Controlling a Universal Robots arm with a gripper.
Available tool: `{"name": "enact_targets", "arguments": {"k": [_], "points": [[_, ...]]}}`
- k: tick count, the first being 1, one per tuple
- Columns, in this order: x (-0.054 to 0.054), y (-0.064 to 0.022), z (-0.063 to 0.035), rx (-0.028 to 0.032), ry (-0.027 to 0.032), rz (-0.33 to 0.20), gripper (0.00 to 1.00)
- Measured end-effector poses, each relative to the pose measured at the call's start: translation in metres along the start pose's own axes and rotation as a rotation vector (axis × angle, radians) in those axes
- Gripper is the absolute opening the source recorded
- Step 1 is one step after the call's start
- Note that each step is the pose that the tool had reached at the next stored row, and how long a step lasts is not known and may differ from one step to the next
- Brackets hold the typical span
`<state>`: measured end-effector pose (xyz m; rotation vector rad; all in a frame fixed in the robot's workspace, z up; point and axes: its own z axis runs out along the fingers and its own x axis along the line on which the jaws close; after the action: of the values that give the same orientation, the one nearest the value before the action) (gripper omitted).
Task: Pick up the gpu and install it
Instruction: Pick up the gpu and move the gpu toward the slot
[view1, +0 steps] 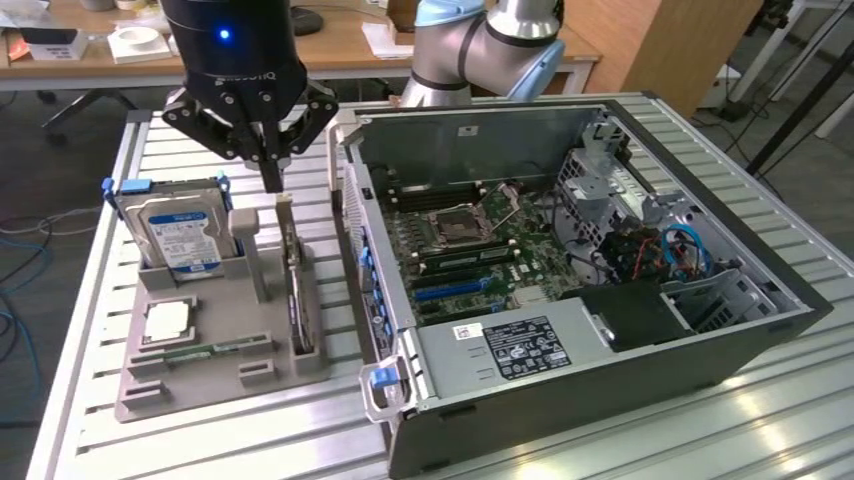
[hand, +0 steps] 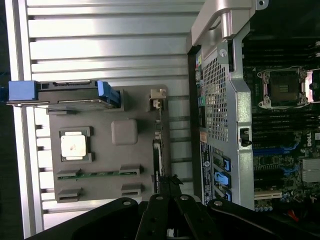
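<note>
End effector (view1: 275, 180) pinched closed, you see; tips at top end of gpu (view1: 296, 290) standing edgewise in grey holder (view1: 200, 372) beside computer case (view1: 601, 405).

1. A blue-labelled hard drive (view1: 180, 235) with blue side rails stands upright at one end of a grey tray (view1: 200, 380).
2. A CPU (view1: 167, 322) lies flat in the tray, with a memory stick (view1: 200, 352) just beside it.
3. An open case (view1: 601, 400) stands beside the tray, its motherboard (view1: 467, 250) exposed.
4. Both sit on a slatted metal table (view1: 761, 430).
</note>
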<state>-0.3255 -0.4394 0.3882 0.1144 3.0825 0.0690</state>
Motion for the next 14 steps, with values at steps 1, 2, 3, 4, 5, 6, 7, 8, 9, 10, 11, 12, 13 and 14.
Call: {"name": "enact_targets", "arguments": {"k": [1, 2, 3, 4, 5, 6, 7, 8, 9, 10, 11, 12, 13, 14], "points": [[0.0, 0.0, 0.0, 0.0, 0.0, 0.0, 0.1], [0.0, 0.0, 0.0, 0.0, 0.0, 0.0, 0.1], [0.0, 0.0, 0.0, 0.0, 0.0, 0.0, 0.1], [0.0, 0.0, 0.0, 0.0, -0.0001, 0.0, 0.1], [0.0, 0.0, 0.0, 0.0, 0.0, 0.0, 0.11], [0.0, 0.0, 0.0, 0.0, 0.0, 0.0, 0.11], [0.0, 0.0, 0.0, 0.0, 0.0, 0.0, 0.16], [0.0, 0.0, 0.0, 0.0, 0.0, 0.0, 0.23], [0.0, 0.0, 0.0, 0.0, 0.0, 0.0, 0.29], [0.0, 0.0, 0.0, 0.0, 0.0, 0.0, 0.29], [0.0, 0.0, 0.0, 0.0, 0.0, 0.0, 0.35], [0.0, 0.0, 0.0, 0.0, 0.0, 0.0, 0.35], [0.0, 0.0, 0.0, 0.0, 0.0, 0.0, 0.41], [0.0, 0.0, 0.0, 0.0, 0.0, 0.0, 0.41]]}}
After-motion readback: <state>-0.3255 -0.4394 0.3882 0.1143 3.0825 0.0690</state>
